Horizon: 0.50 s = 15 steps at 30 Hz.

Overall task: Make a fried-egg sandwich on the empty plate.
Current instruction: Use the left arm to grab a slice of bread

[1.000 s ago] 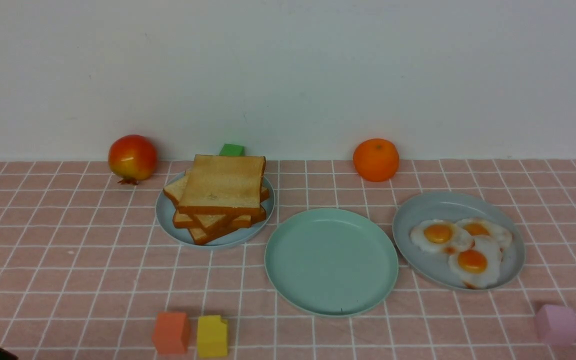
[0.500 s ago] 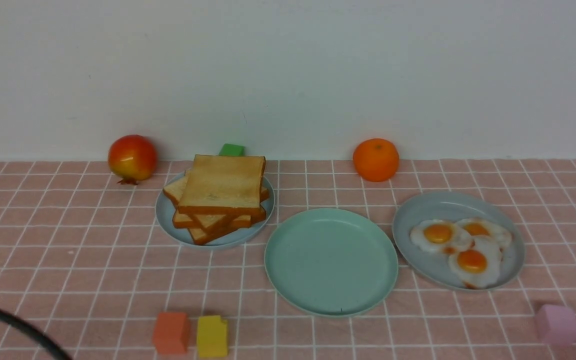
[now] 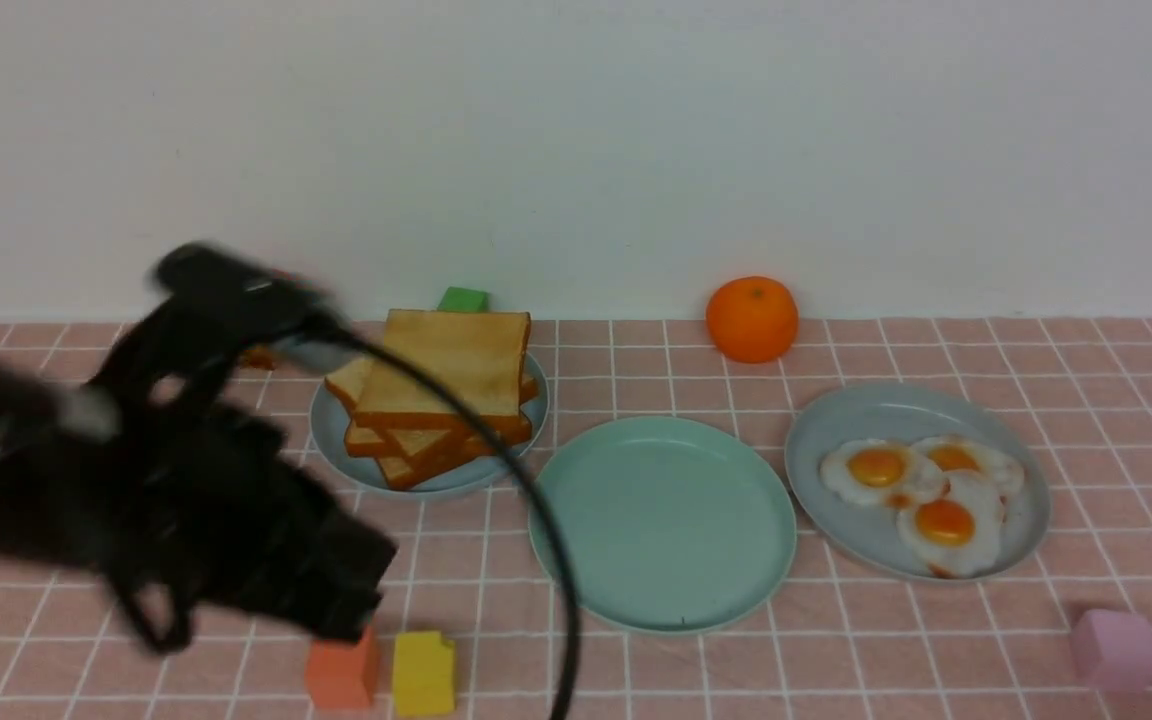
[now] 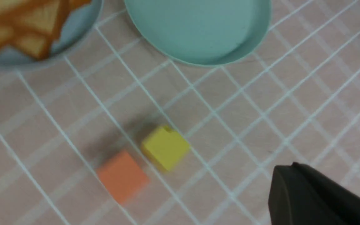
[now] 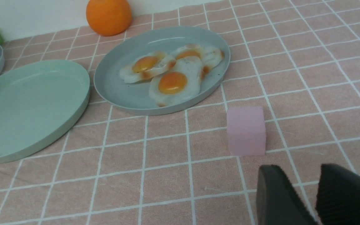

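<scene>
The mint-green empty plate (image 3: 663, 525) sits mid-table with nothing on it; it also shows in the left wrist view (image 4: 195, 28) and the right wrist view (image 5: 27, 106). No fried-egg sandwich is in view. A skewed pile of toast (image 3: 441, 390) sits on a blue-grey plate to its left. Three fried eggs (image 3: 921, 490) lie on a blue-grey plate (image 3: 896, 410) to its right. My left gripper (image 3: 336, 600) is blurred, low at the front left above the orange block; only one dark finger (image 4: 295, 190) shows. My right gripper (image 5: 305, 187) is empty, its jaws a little apart, near a pink block.
An orange block (image 3: 341, 668) and a yellow block (image 3: 424, 672) stand at the front left. A pink block (image 3: 1114, 648) stands at the front right. An orange (image 3: 751, 318) and a green block (image 3: 463, 298) sit by the back wall. The left arm's cable (image 3: 536, 520) arcs past the toast.
My left arm has swung in from the lower left corner and now covers the left of the table, hiding the red fruit. Plates, toast and eggs have not moved.
</scene>
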{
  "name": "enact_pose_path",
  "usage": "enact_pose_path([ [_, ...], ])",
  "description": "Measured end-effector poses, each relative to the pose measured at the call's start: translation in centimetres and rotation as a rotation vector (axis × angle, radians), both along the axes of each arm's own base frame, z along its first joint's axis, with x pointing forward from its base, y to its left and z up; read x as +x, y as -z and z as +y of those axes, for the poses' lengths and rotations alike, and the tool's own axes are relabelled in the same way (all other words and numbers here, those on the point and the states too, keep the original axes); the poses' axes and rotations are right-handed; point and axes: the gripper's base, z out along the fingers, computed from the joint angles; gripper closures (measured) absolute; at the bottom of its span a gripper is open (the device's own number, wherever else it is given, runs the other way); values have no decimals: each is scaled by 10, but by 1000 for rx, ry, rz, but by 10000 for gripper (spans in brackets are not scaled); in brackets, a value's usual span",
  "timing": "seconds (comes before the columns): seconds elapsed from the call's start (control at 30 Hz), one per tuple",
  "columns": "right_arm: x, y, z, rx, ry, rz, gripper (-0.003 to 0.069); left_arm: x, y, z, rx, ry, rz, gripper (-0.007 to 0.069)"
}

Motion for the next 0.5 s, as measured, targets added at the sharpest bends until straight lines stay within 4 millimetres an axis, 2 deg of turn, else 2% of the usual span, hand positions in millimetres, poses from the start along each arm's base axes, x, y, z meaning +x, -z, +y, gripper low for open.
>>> enact_pose_path([
  [0.13, 0, 0, 0, 0, 0, 0, 419, 47, -4, -11, 132, 56, 21, 612],
  [0.3, 0, 0, 0, -1, 0, -2, 419, 97, -4, -8, 233, 139, 37, 612],
  [0.33, 0, 0, 0, -2, 0, -2, 419, 97, -6, -7, 237, 143, 29, 612],
  [0.43, 0, 0, 0, -1, -1, -11, 419, 124, 6, -6, 305, 230, 1, 612],
  [0.5, 1, -1, 0, -1, -2, -15, 419, 131, 11, -8, 316, 244, 2, 612],
])
